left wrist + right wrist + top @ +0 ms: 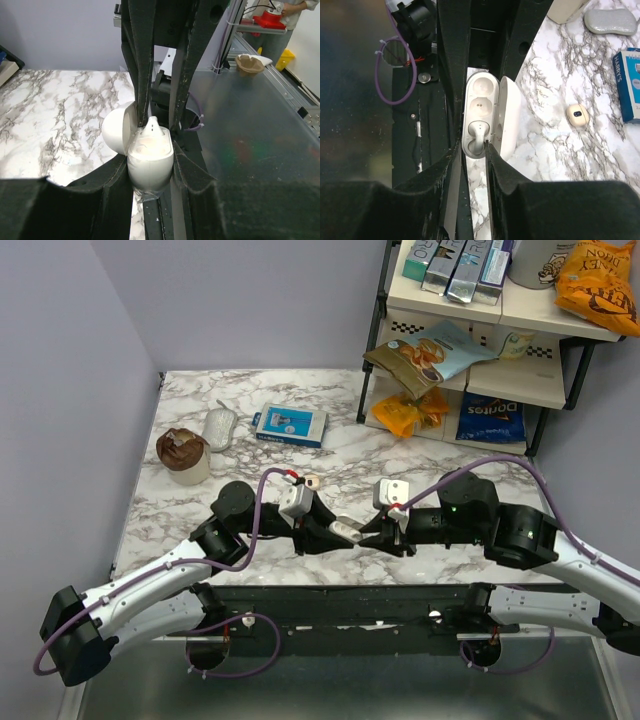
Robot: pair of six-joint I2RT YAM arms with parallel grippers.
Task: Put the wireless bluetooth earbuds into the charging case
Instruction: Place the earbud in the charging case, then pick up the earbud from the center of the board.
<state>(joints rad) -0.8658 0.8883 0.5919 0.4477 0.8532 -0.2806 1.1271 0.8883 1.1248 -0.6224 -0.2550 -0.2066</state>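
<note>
One earbud (476, 136) seated in charging case (482, 95), left gripper (155, 145) clamped on it near table (330, 465) edge, right gripper's (474, 146) hold unclear.

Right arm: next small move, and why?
Probably lift the right gripper straight off the charging case: one earbud looks seated and the other socket is empty.

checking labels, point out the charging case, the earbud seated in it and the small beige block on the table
charging case (482, 103): right wrist view, its empty socket
seated earbud (478, 136): right wrist view, its rounded body
small beige block: right wrist view, its middle
</note>
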